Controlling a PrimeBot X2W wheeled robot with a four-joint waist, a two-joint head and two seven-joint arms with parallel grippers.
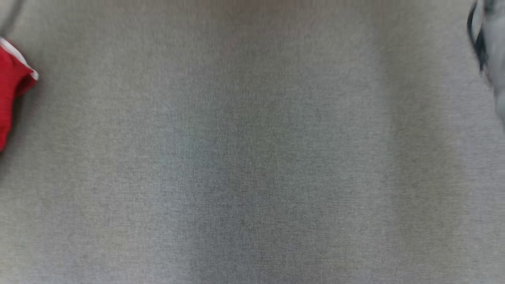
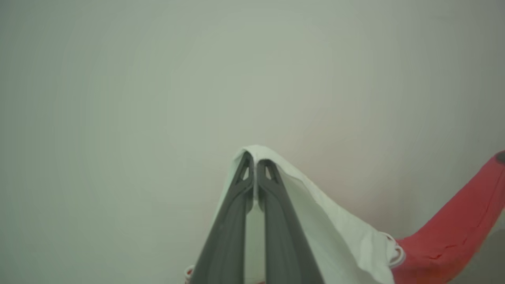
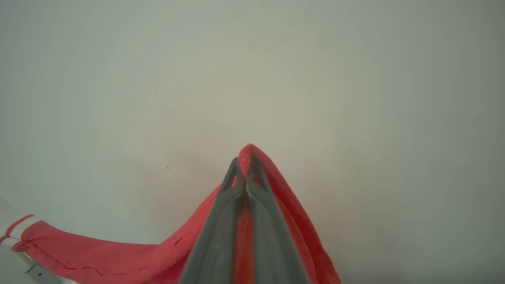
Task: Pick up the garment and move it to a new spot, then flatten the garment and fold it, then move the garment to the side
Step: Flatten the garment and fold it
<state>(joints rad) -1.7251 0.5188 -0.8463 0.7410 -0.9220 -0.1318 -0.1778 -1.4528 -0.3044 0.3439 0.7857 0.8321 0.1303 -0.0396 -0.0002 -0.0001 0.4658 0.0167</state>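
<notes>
The garment is red with a white band. In the left wrist view my left gripper (image 2: 255,163) is shut on the white part of the garment (image 2: 339,232), which drapes over the fingertips, while the red cloth stretches away to the right. My right gripper (image 3: 245,163) is shut on a red fold of the garment (image 3: 294,205), and from there the cloth trails off to the lower left. The head view catches one red, white-edged piece of another garment (image 1: 12,86) at the left edge.
A grey cloth-covered surface (image 1: 252,157) spreads across the head view. A pale, blurred robot arm with dark cabling (image 1: 487,47) hangs at the top right edge. Both wrist views look onto a plain pale surface behind the fingers.
</notes>
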